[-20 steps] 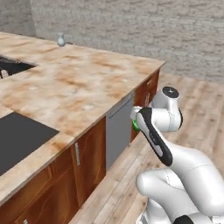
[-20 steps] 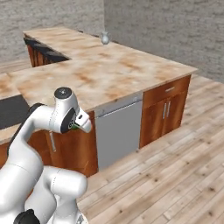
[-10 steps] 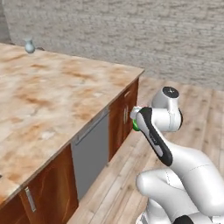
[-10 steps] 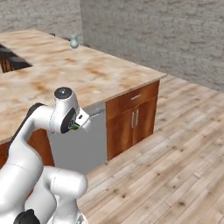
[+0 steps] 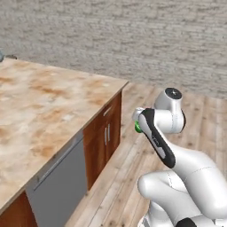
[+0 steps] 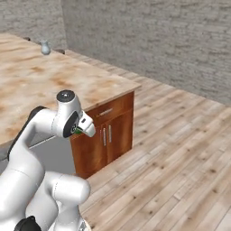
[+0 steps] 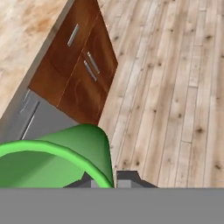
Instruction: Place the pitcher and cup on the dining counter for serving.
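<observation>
Your whole outlook swung over the last second. The black cooktop and sink end of the counter (image 5: 48, 111) slid out of both base views, and its corner, the wood cabinet doors (image 5: 106, 135) and the grey appliance front (image 5: 60, 186) took their place, with more bare plank floor (image 6: 180, 149) and the stone wall beyond. That was the base turning and driving, not the furniture moving; the counter's things sat where they were.

The arm (image 5: 177, 146) kept the same folded pose against the base through that swing, elbow high, hand tucked in close to its own body and well clear of the counter edge.

The pitcher (image 6: 45, 47) stood upright near the far edge of that counter, far from you, and it drifted across the frames only because the cameras moved.

The hand (image 7: 111, 178) stayed clamped on the cup (image 7: 57, 162), whose green rim and wall showed against the fingertips (image 7: 127, 177) in the hand view and as a green sliver at the wrist in the base views.

So you were in transit with the cup secure. I judged the dining counter still to be reached, since no stools or brown-sided slab had come into sight, and the pitcher remained for a second trip.
</observation>
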